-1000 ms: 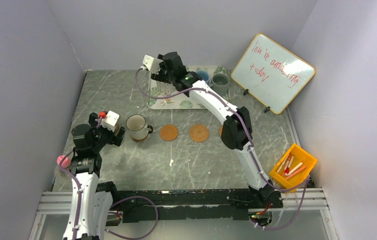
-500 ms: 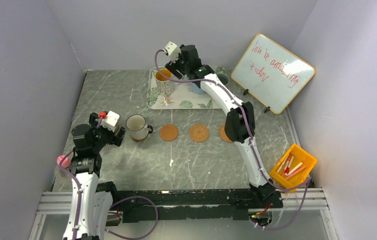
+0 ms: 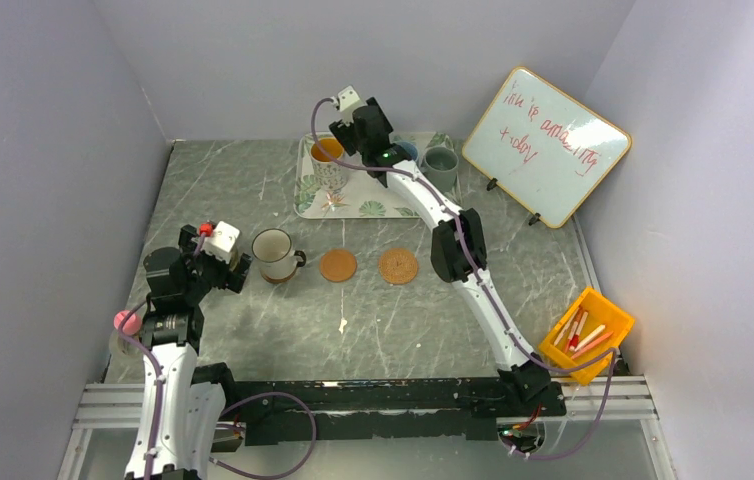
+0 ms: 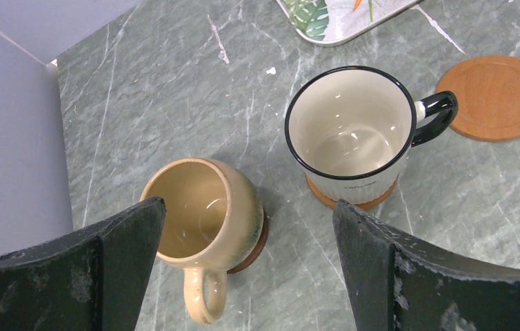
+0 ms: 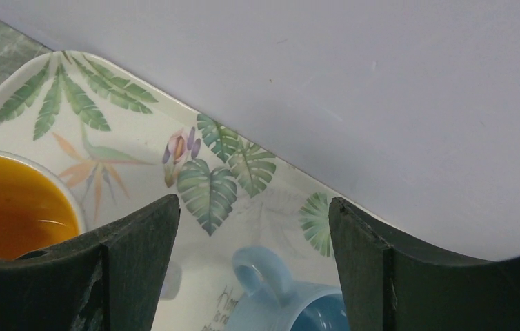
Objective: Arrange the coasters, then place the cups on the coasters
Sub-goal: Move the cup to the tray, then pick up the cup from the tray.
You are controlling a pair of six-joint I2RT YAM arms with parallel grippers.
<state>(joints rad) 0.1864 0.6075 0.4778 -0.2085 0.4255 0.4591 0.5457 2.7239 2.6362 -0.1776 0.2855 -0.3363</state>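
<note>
Right pincer [image 5: 252,215] now shifted right of orange-lined mug [image 5: 9,207], spread wide above leaf-print tray [image 5: 140,131], blue mug [image 5: 278,307] just beside

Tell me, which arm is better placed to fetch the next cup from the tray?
Right, probably. The right gripper, open, hovers over the leaf-print tray, the light blue mug showing between its fingers. The left gripper sits far off, beside two mugs on coasters.

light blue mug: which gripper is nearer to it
Right. Right gripper hovers close above the light blue mug; left gripper is far off, by the tan mug.
</note>
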